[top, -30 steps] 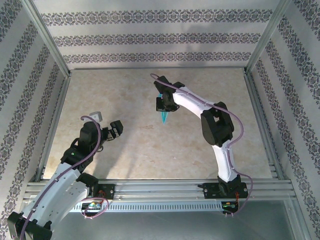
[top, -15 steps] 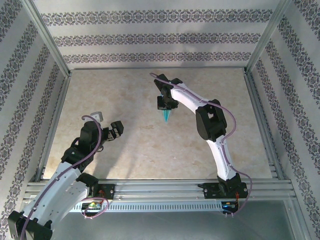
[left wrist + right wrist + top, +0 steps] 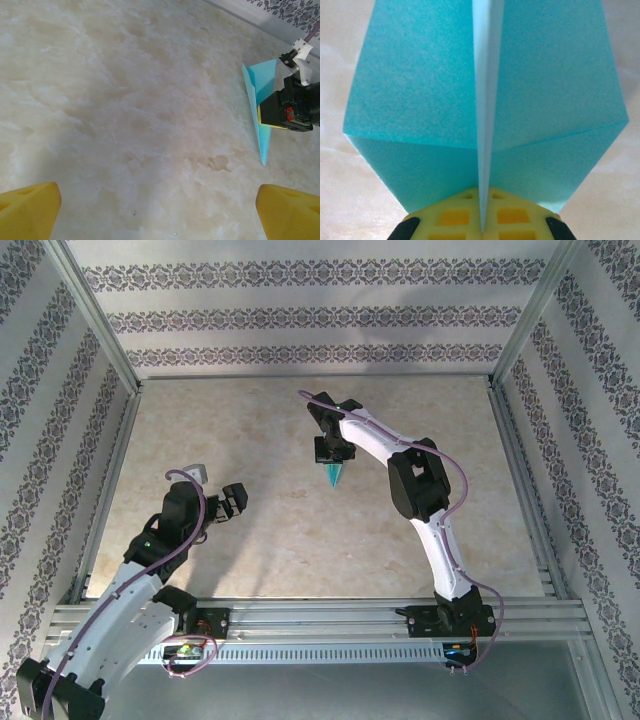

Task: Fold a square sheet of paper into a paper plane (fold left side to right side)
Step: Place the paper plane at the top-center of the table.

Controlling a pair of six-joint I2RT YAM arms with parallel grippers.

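Clenched jaws noted on right gripper, pinching paper plane point-down over table centre, toward far edge. Spread wide and empty on left gripper, near left edge. Observed slight rightward drift since a second ago; folding judged complete.

White arms, yellow claw pads (purple cables)

Pale marbled table enclosed by floral-striped walls and aluminium rails
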